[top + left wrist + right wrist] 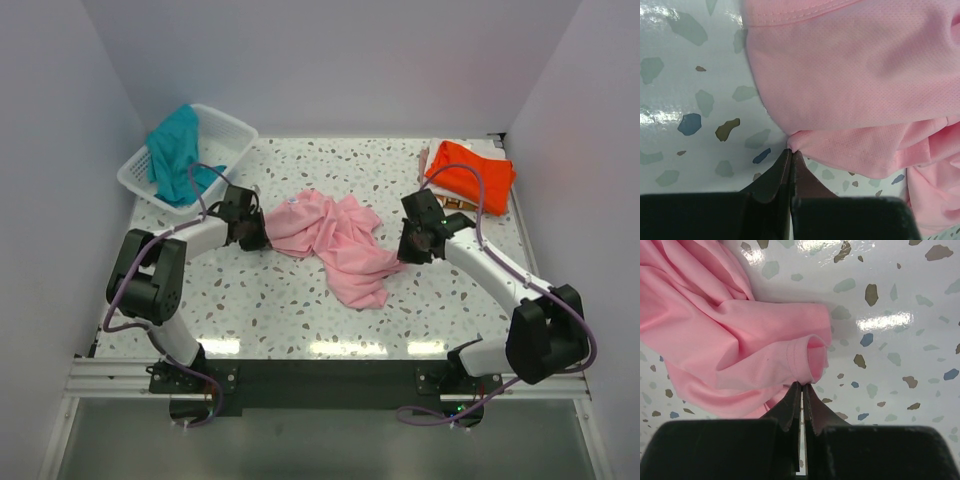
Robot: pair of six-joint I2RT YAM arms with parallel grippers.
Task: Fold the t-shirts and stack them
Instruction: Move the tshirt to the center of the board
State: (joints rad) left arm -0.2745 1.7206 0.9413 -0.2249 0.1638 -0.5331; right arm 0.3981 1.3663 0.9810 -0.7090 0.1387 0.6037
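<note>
Pinching only thin bits of hem, your left gripper (256,236) at nine o'clock and right gripper (406,250) at three o'clock are both clamped on the crumpled pink t-shirt (335,238) at the centre of the table (300,320), so an uneven pull could slip the cloth free.

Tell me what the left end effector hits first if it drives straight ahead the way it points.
The pink t-shirt. The left end effector is pinched shut on a fold at its edge, and more pink cloth lies straight ahead; the wrist view shows nothing else in that line.
</note>
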